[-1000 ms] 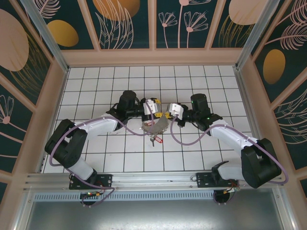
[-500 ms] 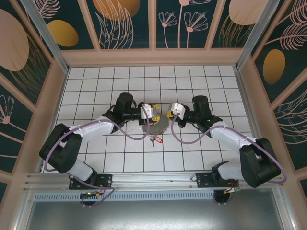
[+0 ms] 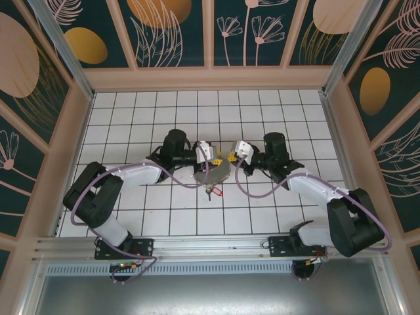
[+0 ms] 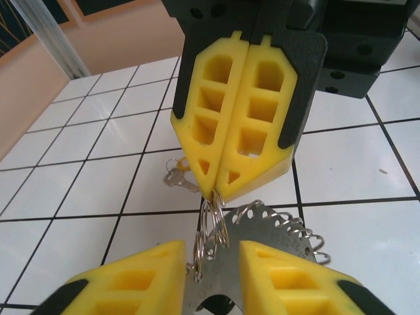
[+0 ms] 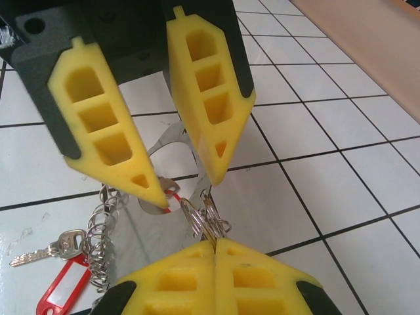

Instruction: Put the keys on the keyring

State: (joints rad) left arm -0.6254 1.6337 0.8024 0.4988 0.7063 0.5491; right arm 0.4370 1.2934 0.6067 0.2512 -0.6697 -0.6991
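The keyring (image 3: pixel 215 173) is a flat grey metal disc (image 4: pixel 262 236) whose holed rim carries wire split rings; it is held up off the tiles between the two arms. My right gripper (image 5: pixel 215 244) is shut, pinching a split ring (image 5: pixel 197 213) at the disc's edge. From the left wrist, the right gripper (image 4: pixel 215 189) points down at that ring (image 4: pixel 213 223). My left gripper (image 4: pixel 211 252) faces it with jaws apart, straddling the disc (image 5: pixel 141 230) and rings. A small key with a yellowish bit, probably the keys (image 4: pixel 177 178), lies on the tile behind the right fingers.
A silvery key (image 5: pixel 52 249) and a red tag (image 5: pixel 62 285) hang from the disc's rim on a chain of rings, the tag also below the disc (image 3: pixel 216 192). White tiled floor (image 3: pixel 131 118) surrounds the arms, with wooden walls (image 3: pixel 210 77) at the edges.
The left gripper's jaws have narrowed around the disc, and the left arm has shifted slightly. The right gripper has stayed shut on its ring.
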